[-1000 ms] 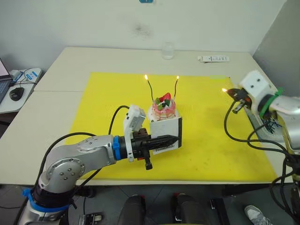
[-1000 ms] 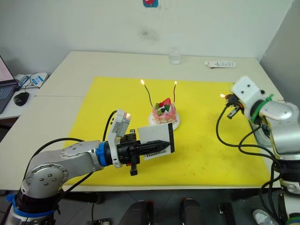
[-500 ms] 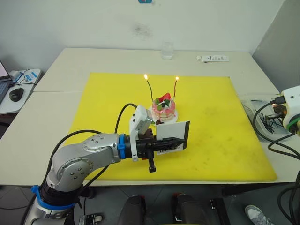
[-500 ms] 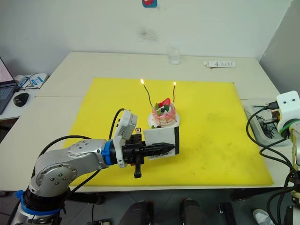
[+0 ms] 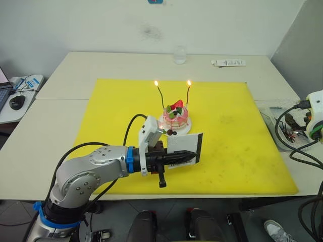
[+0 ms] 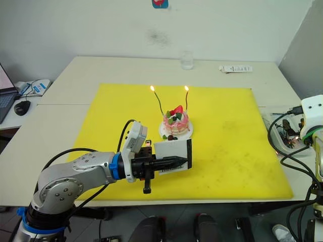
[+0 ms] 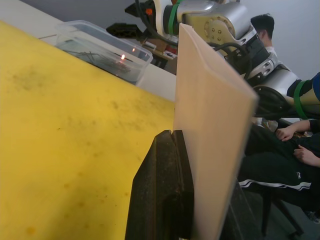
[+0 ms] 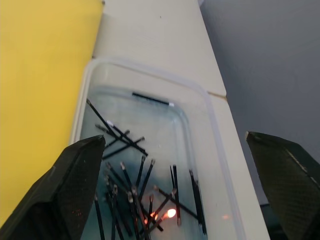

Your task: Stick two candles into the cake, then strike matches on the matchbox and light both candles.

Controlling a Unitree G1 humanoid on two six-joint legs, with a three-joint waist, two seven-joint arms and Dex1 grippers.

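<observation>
Both candles (image 5: pixel 160 96) are lit and stuck upright in the cake (image 5: pixel 176 116), mid yellow mat on the bench (image 5: pixel 75 70). Left tool (image 5: pixel 182 156) is clamped on the matchbox (image 5: pixel 182 149), held on edge just in front of the cake. It's light, stiff cardboard, so pinch the flat faces. Right tool (image 8: pixel 175 192) gapes wide over a clear tray (image 8: pixel 150 165) with 1 spent match still glowing.

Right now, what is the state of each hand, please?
Left hand: closed on the flat white rectangular matchbox.
Right hand: open, holding nothing.
</observation>
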